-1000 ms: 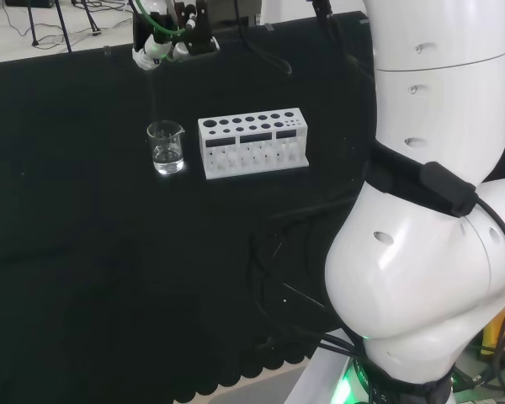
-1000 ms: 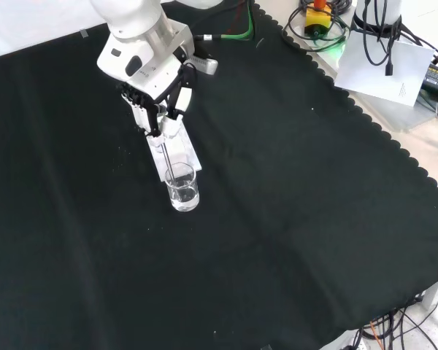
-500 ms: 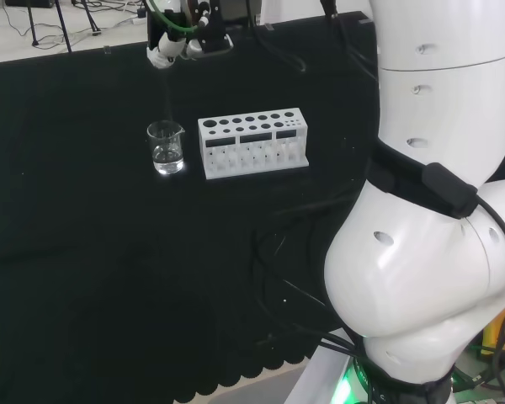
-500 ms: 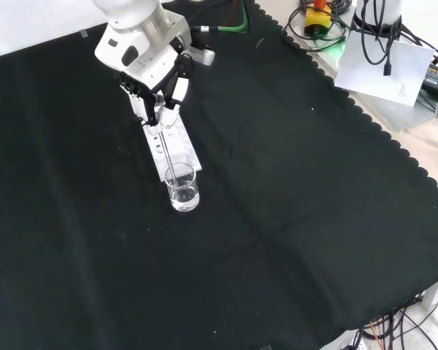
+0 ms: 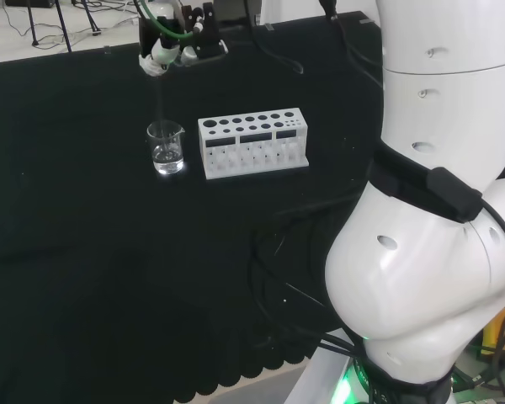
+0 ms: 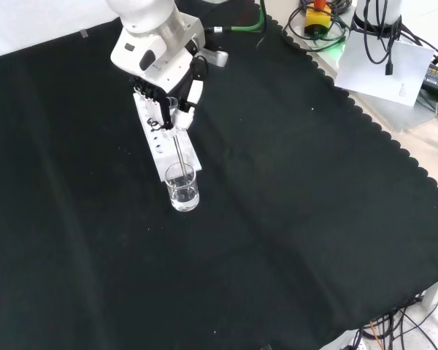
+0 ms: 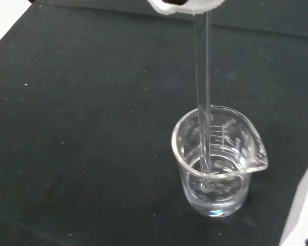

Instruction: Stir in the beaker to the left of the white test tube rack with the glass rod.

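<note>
Hand: the hand (image 6: 168, 102) hangs above the cloth over the far part of the rack in the front view, fingers curled round the top of the glass rod and pinching it; in the head view it (image 5: 164, 50) sits high over the beaker.
Glass rod: the glass rod (image 7: 203, 102) runs down from the fingers nearly upright, with a slight lean in the front view (image 6: 179, 154); its lower end is inside the beaker, down in the liquid near the bottom.
Beaker: the beaker (image 7: 218, 164) is clear glass with a pouring lip and printed marks, upright on the cloth, holding a shallow layer of clear liquid. In the head view it (image 5: 166, 148) stands just left of the rack, apart from it.
Rack: the white test tube rack (image 5: 252, 143) lies lengthwise on the cloth, holes on top; in the front view it (image 6: 164, 142) stretches away behind the beaker, partly under the hand.
Cloth: the black cloth (image 6: 292, 189) covers the bench, with a scalloped edge on the right of the front view.
</note>
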### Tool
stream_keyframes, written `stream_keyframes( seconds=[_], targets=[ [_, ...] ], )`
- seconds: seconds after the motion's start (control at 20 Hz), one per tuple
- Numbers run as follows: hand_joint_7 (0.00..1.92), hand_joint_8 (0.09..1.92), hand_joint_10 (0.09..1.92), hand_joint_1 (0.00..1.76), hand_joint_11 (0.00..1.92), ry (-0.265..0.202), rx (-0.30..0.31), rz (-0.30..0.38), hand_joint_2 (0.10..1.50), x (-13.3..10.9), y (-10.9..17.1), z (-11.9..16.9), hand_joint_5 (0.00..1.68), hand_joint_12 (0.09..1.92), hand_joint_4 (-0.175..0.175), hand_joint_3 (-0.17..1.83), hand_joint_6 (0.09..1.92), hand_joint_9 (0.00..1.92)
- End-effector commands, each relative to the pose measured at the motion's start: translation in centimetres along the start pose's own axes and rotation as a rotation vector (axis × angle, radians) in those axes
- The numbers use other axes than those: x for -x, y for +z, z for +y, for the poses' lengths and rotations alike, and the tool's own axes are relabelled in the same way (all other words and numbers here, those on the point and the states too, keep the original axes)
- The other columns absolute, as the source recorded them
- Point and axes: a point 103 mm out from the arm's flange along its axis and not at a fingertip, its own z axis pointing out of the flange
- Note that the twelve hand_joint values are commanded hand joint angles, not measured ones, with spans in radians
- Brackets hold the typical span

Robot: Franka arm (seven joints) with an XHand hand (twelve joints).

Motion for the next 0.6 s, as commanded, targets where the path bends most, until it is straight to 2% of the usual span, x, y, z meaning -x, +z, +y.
stream_keyframes(
  seconds=[0.05, 0.25, 0.6],
  targets=[
    [1.36, 0.65, 0.80, 1.33, 1.69, -0.023, 0.014, -0.011, 1.05, -0.5, -0.6, 0.5, 1.43, 0.50, -0.175, -0.17, 0.09, 1.61],
    [1.36, 0.66, 0.80, 1.33, 1.69, 0.004, 0.020, -0.019, 1.05, 0.9, -0.8, 2.9, 1.43, 0.50, -0.175, -0.17, 0.09, 1.61],
    [1.36, 0.66, 0.80, 1.33, 1.69, 0.024, 0.022, -0.010, 1.05, 3.1, -0.7, 2.4, 1.43, 0.50, -0.175, -0.17, 0.09, 1.61]
  ],
)
